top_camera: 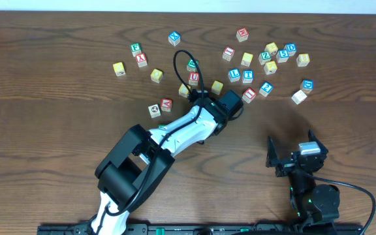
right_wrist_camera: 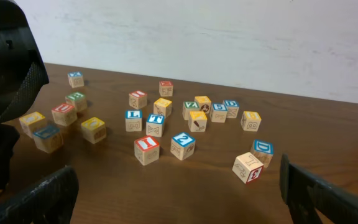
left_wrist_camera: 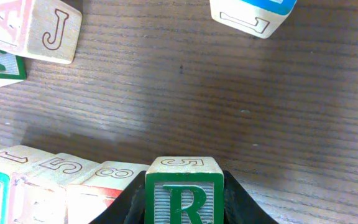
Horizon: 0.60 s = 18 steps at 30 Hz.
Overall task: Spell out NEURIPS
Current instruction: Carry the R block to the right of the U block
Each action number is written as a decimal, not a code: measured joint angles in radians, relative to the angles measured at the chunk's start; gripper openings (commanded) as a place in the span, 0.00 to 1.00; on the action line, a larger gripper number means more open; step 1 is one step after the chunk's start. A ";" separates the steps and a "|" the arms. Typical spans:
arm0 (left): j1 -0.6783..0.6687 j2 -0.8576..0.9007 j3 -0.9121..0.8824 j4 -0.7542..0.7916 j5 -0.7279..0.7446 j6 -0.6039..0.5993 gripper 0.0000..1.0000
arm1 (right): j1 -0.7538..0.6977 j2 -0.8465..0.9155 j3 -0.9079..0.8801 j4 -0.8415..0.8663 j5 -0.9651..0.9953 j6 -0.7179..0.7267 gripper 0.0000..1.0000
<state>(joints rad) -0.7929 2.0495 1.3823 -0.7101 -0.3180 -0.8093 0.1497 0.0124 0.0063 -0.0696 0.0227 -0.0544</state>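
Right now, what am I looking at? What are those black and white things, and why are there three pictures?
Those are two robot arms at a table. One picture looks down from above. The other two come from little cameras, one on each wrist. Wooden letter blocks lie scattered on the table. The left end effector, the arm's grabbing part, is shut on the green R block. The right end effector is open and holds nothing.
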 measured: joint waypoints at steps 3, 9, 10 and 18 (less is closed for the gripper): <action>0.000 0.000 0.000 -0.005 -0.002 -0.002 0.07 | 0.000 0.000 0.000 0.000 0.000 0.000 0.99; 0.000 0.000 0.000 -0.017 -0.003 -0.003 0.07 | 0.000 0.000 0.000 0.000 0.000 0.000 0.99; 0.000 0.000 0.000 -0.018 -0.003 -0.002 0.07 | 0.000 0.000 0.000 0.000 0.000 0.000 0.99; 0.000 0.000 0.000 -0.019 -0.003 -0.002 0.07 | 0.000 0.000 0.000 0.000 0.000 0.000 0.99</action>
<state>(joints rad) -0.7933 2.0495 1.3823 -0.7292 -0.3210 -0.8112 0.1497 0.0124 0.0063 -0.0696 0.0227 -0.0544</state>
